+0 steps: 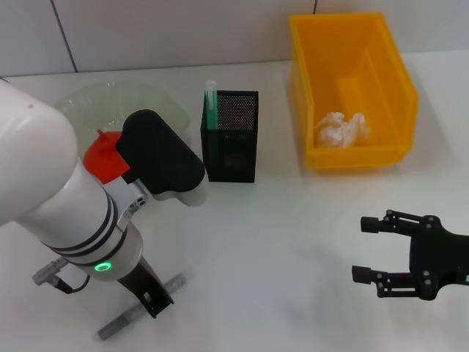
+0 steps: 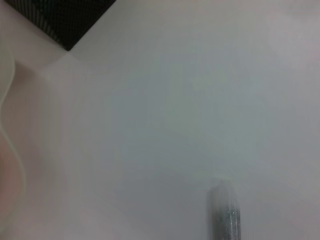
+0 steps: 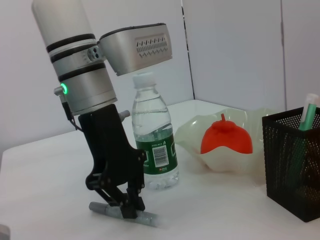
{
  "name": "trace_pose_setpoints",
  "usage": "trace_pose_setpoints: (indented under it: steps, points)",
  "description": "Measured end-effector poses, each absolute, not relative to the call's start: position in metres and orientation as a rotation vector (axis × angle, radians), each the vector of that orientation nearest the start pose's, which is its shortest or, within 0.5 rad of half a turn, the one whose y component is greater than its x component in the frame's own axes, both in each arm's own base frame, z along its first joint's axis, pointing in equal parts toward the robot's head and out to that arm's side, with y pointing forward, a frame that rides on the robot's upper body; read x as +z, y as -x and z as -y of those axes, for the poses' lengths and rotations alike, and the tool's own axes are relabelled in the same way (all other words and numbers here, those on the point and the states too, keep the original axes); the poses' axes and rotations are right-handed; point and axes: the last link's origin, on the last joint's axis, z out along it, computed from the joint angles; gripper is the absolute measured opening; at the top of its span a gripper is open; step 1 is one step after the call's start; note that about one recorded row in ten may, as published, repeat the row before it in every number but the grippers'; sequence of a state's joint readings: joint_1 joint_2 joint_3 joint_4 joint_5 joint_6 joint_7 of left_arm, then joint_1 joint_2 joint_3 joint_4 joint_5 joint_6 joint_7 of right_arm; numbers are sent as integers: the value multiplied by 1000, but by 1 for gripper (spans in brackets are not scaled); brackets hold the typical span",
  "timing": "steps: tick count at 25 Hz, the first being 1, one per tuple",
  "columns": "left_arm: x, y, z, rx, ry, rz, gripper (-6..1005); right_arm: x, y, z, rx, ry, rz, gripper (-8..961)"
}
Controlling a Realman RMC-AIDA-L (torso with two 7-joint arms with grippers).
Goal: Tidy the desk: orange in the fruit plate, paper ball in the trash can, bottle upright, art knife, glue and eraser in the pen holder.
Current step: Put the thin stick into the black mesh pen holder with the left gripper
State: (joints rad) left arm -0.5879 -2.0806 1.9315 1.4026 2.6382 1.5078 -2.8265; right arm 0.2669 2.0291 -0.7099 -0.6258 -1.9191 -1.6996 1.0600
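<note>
My left gripper point(image 1: 157, 299) is down at the table's front left, shut on the grey art knife point(image 1: 135, 315), which lies flat on the table. The right wrist view shows the left gripper point(image 3: 125, 206) around the knife point(image 3: 145, 218); the knife's end also shows in the left wrist view point(image 2: 225, 215). The bottle point(image 3: 152, 142) stands upright behind the left gripper; the head view hides it. The orange point(image 1: 101, 155) sits in the fruit plate point(image 1: 146, 92). The paper ball point(image 1: 341, 129) lies in the trash can point(image 1: 381, 66). A green-white stick point(image 1: 211, 103) stands in the pen holder point(image 1: 233, 136). The eraser is not in view. My right gripper point(image 1: 359, 249) is open and empty at the front right.
The white wall runs along the table's back edge. Bare tabletop point(image 1: 293, 242) lies between the two arms and in front of the pen holder.
</note>
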Motion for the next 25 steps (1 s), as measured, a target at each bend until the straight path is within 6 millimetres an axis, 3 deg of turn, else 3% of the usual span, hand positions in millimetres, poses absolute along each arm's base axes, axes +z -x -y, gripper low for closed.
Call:
trace_pose_setpoints:
  steps: [17, 19, 21, 23, 25]
  points:
    - [-57, 130, -298, 708, 2707, 599, 123, 22, -333, -245, 700, 2639, -496, 838]
    - [-43, 115, -300, 563, 2734, 568, 120, 22, -334, -245, 696, 2637, -499, 838]
    - [-43, 115, -300, 563, 2734, 568, 120, 22, -334, -245, 696, 2636, -499, 838]
    - [-25, 96, -304, 345, 2750, 502, 119, 21, -334, -245, 697, 2636, -500, 838]
    - [-21, 93, -307, 292, 2749, 488, 119, 21, -334, -245, 698, 2636, -501, 838]
